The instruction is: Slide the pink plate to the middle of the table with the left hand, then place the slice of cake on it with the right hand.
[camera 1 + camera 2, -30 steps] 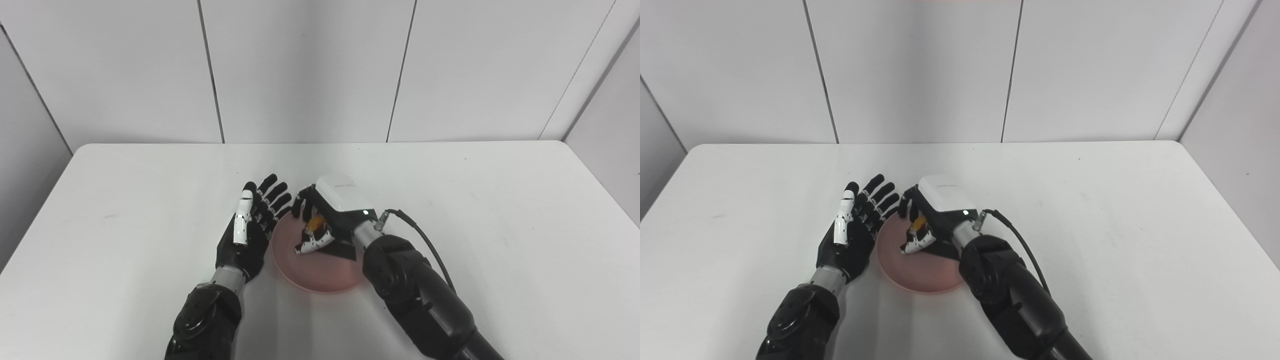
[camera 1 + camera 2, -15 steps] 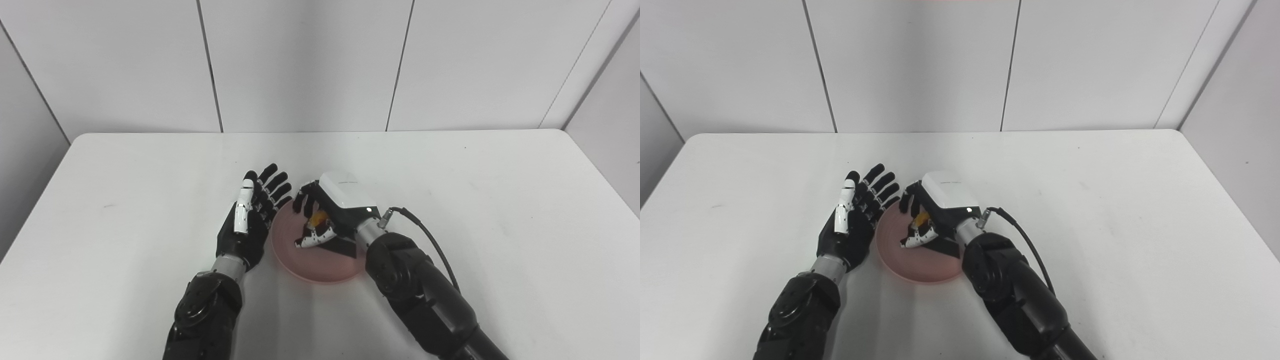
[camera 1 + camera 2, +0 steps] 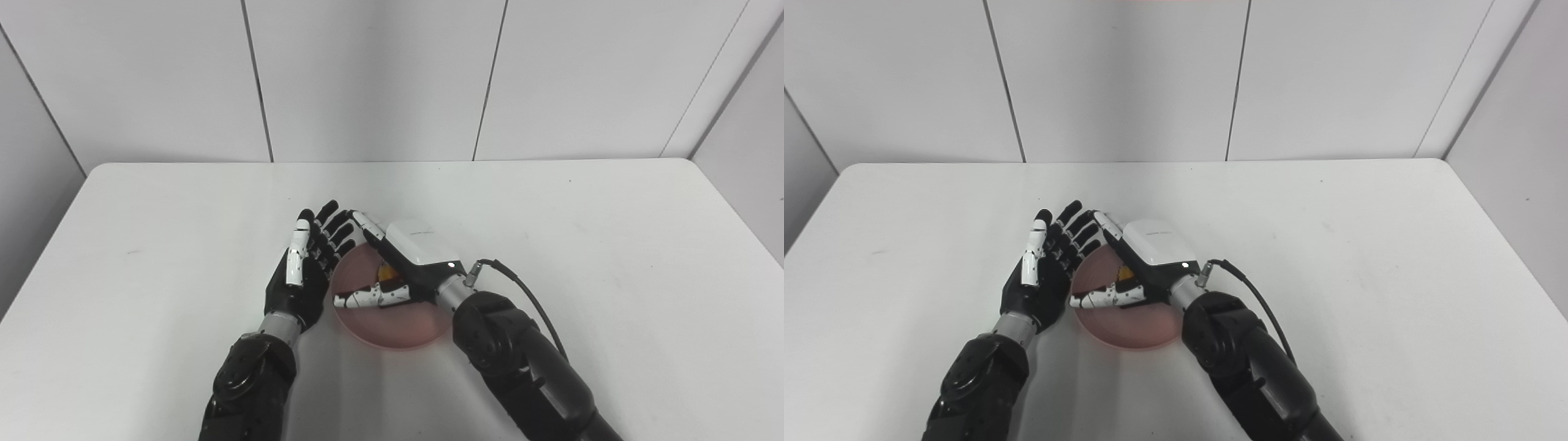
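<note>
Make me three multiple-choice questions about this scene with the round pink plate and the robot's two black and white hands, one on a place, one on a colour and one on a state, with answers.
1. Where is the left hand?
A. beside the round pink plate's left rim
B. at the white table's far right corner
C. under the table

2. What colour is the cake piece under the right hand?
A. blue
B. orange-yellow
C. green

3. How is the right hand?
A. fist off the table
B. fingers spread above the plate
C. out of view

Answers: 1 A, its fingers lie along that rim. 2 B, an orange-yellow bit shows beneath the palm. 3 B, its fingers are apart, over the plate.
</note>
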Available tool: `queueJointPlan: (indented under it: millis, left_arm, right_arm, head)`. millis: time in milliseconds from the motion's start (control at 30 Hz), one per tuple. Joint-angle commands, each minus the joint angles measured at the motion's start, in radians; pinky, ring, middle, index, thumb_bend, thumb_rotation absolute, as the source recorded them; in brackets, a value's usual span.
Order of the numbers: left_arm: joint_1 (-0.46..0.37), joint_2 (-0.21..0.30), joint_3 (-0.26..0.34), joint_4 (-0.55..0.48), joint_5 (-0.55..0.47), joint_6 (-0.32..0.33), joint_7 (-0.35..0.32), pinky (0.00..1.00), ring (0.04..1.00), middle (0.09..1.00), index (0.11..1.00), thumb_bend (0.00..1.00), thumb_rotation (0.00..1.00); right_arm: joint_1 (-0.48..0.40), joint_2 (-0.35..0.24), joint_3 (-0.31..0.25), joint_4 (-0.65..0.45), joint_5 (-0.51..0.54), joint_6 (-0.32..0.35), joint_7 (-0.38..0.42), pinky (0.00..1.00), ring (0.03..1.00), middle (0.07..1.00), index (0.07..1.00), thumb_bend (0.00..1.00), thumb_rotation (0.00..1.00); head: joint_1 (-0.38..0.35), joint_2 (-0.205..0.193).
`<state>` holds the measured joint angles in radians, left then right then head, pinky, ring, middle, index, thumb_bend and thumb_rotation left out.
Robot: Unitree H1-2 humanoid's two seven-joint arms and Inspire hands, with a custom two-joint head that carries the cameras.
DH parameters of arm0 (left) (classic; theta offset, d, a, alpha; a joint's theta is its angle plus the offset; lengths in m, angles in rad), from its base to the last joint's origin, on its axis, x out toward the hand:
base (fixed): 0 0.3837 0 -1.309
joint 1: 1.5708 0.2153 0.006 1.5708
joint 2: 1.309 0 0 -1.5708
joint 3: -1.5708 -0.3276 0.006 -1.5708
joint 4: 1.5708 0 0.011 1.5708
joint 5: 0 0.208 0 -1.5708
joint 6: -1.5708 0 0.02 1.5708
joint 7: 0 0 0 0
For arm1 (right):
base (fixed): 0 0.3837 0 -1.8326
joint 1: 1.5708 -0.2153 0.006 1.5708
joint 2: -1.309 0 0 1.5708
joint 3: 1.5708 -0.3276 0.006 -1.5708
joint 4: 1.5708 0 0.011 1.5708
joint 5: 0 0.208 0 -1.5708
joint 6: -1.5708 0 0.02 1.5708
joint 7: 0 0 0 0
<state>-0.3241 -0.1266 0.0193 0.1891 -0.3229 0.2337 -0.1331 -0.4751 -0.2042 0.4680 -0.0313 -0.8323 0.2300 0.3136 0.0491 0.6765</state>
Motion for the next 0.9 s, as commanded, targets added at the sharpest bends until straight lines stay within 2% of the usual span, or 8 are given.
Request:
queueJointPlan:
  millis: [0,300,400,533,567,633,700,867]
  left_arm:
    - [0.003,0.001,-0.007,-0.004,0.004,0.027,-0.003,0.96,0.954,0.929,0.903,0.49,1.00]
    - [-0.005,-0.003,0.000,0.005,0.004,0.013,0.000,0.94,0.944,0.923,0.890,0.49,1.00]
    - [-0.002,-0.007,0.006,-0.007,0.005,0.012,0.009,0.92,0.921,0.903,0.876,0.50,1.00]
    - [0.006,-0.005,0.004,-0.028,0.016,-0.002,0.012,0.89,0.891,0.872,0.855,0.50,1.00]
    - [0.015,-0.002,0.001,-0.043,0.026,-0.006,0.016,0.89,0.891,0.872,0.855,0.50,1.00]
    - [0.034,0.005,-0.008,-0.073,0.054,-0.014,0.029,0.90,0.894,0.885,0.872,0.51,1.00]
    - [0.059,0.015,-0.020,-0.111,0.096,-0.025,0.045,0.91,0.902,0.895,0.887,0.52,1.00]
    - [0.116,0.036,-0.032,-0.184,0.152,-0.067,0.047,0.97,0.966,0.956,0.957,0.53,1.00]
  right_arm:
    - [-0.038,0.001,-0.007,-0.051,-0.004,-0.026,-0.004,0.81,0.982,1.000,1.000,0.98,1.00]
    - [-0.034,0.004,-0.025,-0.148,-0.015,-0.023,-0.004,0.78,0.965,1.000,1.000,0.96,0.99]
    - [-0.030,0.003,-0.053,-0.202,0.022,-0.014,0.017,0.80,0.977,1.000,1.000,0.95,0.99]
    - [-0.015,0.001,-0.098,-0.250,0.071,-0.052,-0.019,0.76,0.930,0.999,1.000,0.88,1.00]
    - [-0.002,0.007,-0.129,-0.277,0.095,-0.050,-0.039,0.76,0.929,0.999,1.000,0.88,1.00]
    - [0.026,0.027,-0.192,-0.319,0.157,-0.035,-0.072,0.65,0.834,0.935,0.979,0.84,1.00]
    - [0.066,0.055,-0.269,-0.344,0.245,-0.018,-0.101,0.64,0.802,0.900,0.962,0.84,1.00]
    - [0.158,0.071,-0.400,-0.326,0.448,0.004,-0.104,0.85,0.930,0.963,0.989,0.77,1.00]
  head:
    - [0.002,-0.001]
    - [0.002,-0.006]
    - [0.003,-0.007]
    - [0.006,-0.008]
    - [0.007,-0.009]
    - [0.007,-0.011]
    - [0.005,-0.014]
    - [0.000,-0.014]
